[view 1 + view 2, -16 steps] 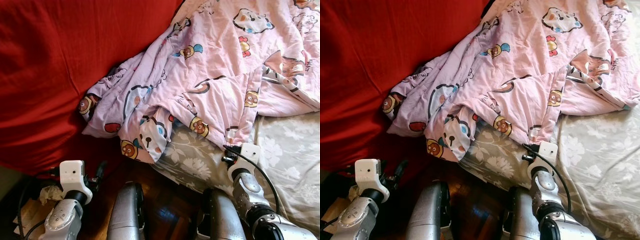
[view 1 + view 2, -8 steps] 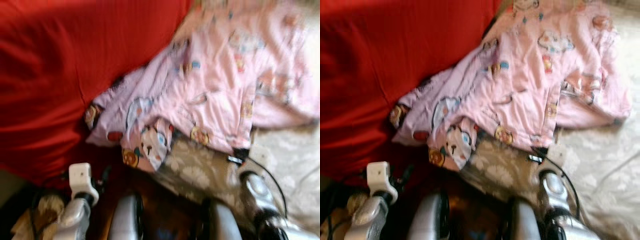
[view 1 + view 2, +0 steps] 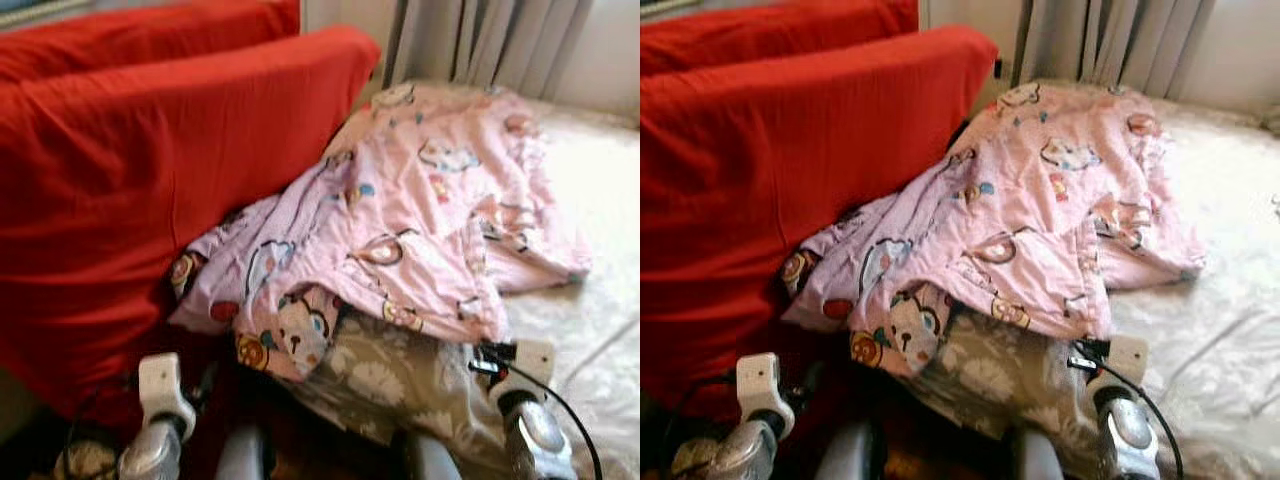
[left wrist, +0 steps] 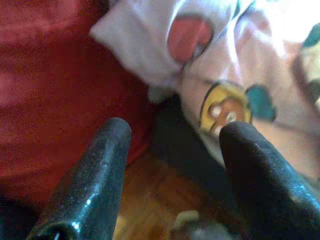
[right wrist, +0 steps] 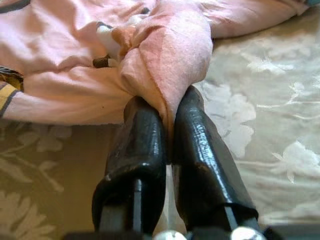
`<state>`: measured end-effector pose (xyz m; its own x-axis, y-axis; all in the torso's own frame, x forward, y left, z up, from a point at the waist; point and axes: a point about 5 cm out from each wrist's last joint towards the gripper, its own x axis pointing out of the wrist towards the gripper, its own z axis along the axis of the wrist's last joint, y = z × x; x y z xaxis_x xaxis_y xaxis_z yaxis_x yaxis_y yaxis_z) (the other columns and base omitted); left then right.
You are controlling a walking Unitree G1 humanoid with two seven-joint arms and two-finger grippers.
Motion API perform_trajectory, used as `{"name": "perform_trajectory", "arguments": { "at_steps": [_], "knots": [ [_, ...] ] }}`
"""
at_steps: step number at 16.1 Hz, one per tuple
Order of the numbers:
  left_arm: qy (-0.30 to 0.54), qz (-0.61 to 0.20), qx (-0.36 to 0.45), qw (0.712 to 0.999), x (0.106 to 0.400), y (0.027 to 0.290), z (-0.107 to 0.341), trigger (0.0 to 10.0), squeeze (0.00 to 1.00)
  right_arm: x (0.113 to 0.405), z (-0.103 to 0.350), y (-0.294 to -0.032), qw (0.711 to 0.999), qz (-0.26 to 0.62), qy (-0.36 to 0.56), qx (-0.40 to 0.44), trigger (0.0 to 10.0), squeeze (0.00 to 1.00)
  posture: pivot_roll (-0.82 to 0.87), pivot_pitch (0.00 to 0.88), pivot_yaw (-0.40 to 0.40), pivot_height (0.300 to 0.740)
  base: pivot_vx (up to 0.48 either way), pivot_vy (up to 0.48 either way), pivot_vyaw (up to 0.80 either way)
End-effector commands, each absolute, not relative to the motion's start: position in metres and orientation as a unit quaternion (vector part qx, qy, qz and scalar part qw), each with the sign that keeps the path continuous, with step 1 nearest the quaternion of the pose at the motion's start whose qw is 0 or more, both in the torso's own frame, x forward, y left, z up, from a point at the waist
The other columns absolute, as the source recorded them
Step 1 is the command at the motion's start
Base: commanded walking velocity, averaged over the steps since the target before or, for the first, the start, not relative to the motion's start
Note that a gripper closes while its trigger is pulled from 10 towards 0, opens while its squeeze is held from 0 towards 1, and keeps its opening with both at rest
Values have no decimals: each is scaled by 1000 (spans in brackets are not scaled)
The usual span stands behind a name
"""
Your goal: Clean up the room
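Right wrist view: right tool (image 5: 170,107) clamped on a fold of the pink blanket (image 5: 165,60). Head views: blanket (image 3: 420,230) heaped at the bed's (image 3: 600,330) near edge, against the red sofa (image 3: 130,200). Left wrist view: left tool (image 4: 172,135), fingers apart, empty, near the blanket's hanging corner.

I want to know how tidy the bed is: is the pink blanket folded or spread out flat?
Neither: the pink blanket lies crumpled in a heap, one end against the red sofa. The right gripper pinches an edge.
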<state>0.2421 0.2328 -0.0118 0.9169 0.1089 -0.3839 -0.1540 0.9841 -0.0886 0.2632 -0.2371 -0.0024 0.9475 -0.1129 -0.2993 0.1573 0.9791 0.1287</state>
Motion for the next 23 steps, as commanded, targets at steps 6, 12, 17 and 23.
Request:
{"name": "perform_trajectory", "arguments": {
  "at_steps": [6,12,17,23],
  "knots": [
    [245,91,-48,964,232,243,-29,10000,0,260,-8,-225,984,-46,154,72,10000,0,69,0,1,662,0,0,0],
    [284,110,-48,951,219,249,-41,10000,0,254,-11,-229,981,-80,153,83,10000,0,72,0,5,732,0,0,0],
    [331,109,-47,936,200,244,-56,10000,0,256,-9,-229,984,-71,151,64,10000,0,78,0,-8,740,0,0,0],
    [369,116,-60,920,179,236,-71,10000,0,257,-10,-230,982,-78,163,62,10000,0,81,0,-30,740,0,0,0]
  ]
}}
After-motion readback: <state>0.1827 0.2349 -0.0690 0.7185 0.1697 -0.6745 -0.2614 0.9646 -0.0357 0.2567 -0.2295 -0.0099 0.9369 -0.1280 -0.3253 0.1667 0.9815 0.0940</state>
